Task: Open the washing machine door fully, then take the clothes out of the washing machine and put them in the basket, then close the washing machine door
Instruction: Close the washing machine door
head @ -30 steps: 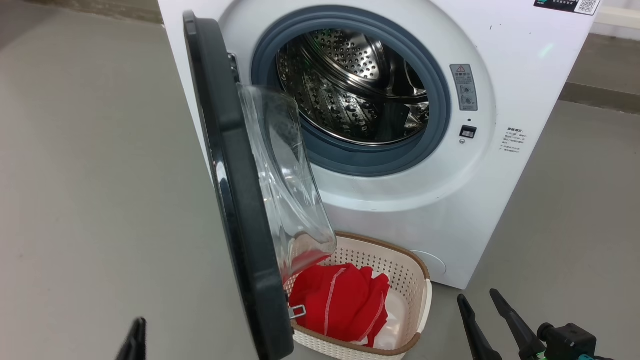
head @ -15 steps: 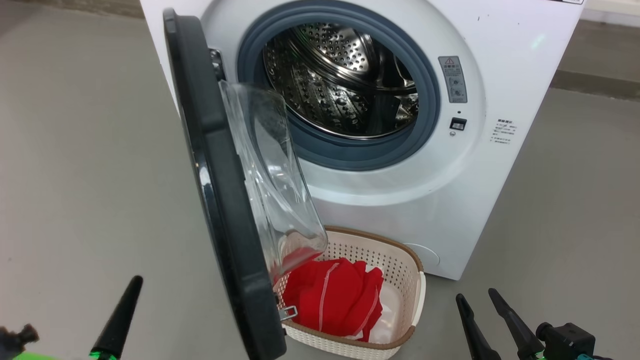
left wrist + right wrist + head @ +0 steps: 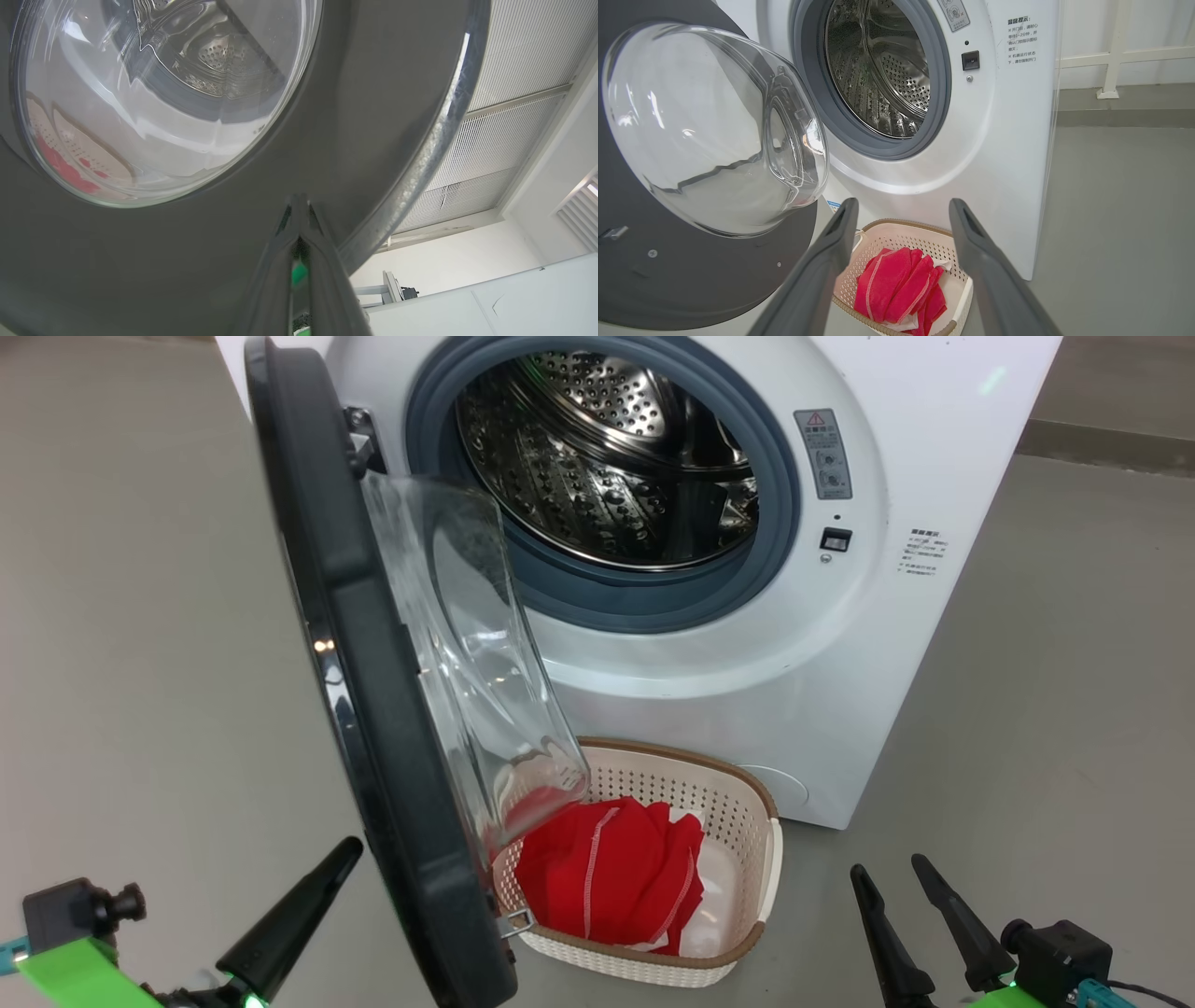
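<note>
Left tool (image 3: 348,850), clenched empty, is closing in on the outer face of the washing machine door (image 3: 373,709), setting up the closing push. Right tool (image 3: 889,868) is idling, spread wide. Clothes (image 3: 607,877) are sitting in the basket (image 3: 719,800); drum (image 3: 597,467) looking empty.

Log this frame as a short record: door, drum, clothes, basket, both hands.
door: open, standing out from washer
drum: no clothes seen inside
clothes: red, in basket
basket: before washer, partly under door
left hand: shut, by door's outer face
right hand: open, empty
</note>
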